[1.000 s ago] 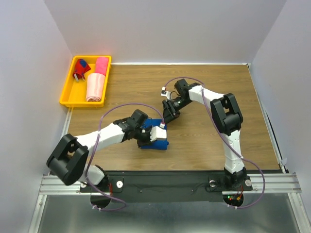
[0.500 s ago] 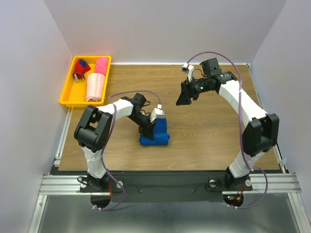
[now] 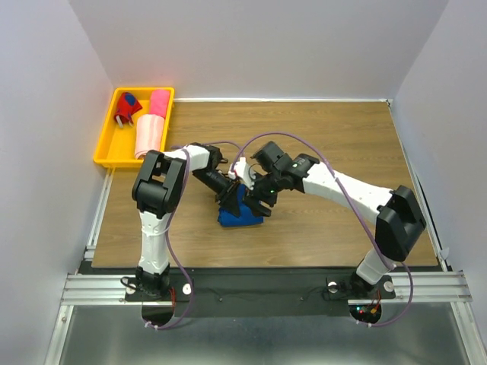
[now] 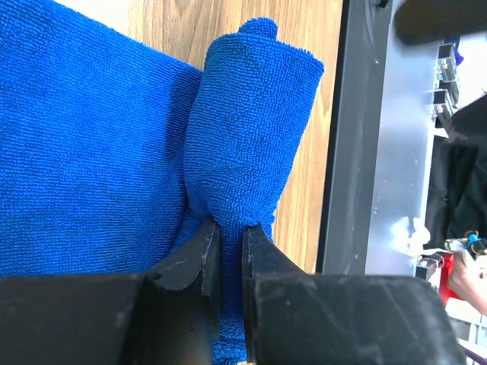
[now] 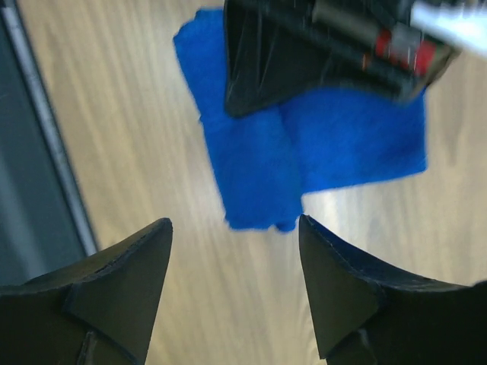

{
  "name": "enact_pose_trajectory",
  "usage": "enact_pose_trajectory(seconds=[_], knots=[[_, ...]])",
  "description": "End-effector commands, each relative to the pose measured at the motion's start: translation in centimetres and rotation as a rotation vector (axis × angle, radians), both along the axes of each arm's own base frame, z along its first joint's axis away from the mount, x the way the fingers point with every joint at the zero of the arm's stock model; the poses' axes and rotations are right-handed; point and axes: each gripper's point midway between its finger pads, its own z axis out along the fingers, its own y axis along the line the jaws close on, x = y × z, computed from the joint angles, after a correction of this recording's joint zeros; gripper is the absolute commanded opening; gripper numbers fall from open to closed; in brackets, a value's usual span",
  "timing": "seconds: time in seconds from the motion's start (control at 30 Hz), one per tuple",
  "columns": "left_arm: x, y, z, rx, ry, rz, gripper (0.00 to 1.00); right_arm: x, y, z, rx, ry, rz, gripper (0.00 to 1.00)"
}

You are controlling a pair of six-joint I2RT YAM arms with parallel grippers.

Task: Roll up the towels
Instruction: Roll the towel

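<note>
Left pincer [image 4: 226, 243] tight on the rolled blue towel [image 4: 251, 129], right pincer [image 5: 236, 281] wide open, empty, above it

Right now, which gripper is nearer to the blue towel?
Left. The left gripper is pinched on the rolled end of the blue towel; the right gripper hangs open above the towel, not touching it.

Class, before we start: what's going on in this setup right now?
The left gripper pinches the end of a partly rolled blue towel on the table. The right gripper hovers open just above it. A hot pink towel and a pale pink towel lie in the yellow tray at the far left.
</note>
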Motion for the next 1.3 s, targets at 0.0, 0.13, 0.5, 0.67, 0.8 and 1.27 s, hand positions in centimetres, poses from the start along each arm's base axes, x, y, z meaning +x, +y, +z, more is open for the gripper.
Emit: enact_pose_trajectory(seconds=[0.0,0.13,0.5,0.67,0.8,1.27], knots=[[0.0,3.0,-4.8,0.168,-0.062,-0.100,0.16,2.9,2.4,0.0,0.001,-0.222,0.025,0.73],[0.3,2.7,-4.8,0.160,-0.056,-0.089,0.18,2.1,3.4,-2.2,-0.012,-0.242,0.092,0.74],[1.4,2.3,-4.7,0.150,-0.065,-0.089,0.18,0.7,3.5,-9.2,-0.091,-0.247,0.124,0.67],[1.3,2.1,-3.4,0.115,-0.086,-0.089,0.25,-0.3,2.6,-11.0,-0.121,-0.201,0.135,0.35],[1.2,2.2,-1.6,0.089,-0.109,-0.087,0.31,-1.2,1.8,-11.9,-0.137,-0.167,0.148,0.05],[3.4,5.5,3.4,0.044,-0.316,0.036,0.49,-4.6,0.0,-11.4,-0.103,0.274,0.121,0.01]])
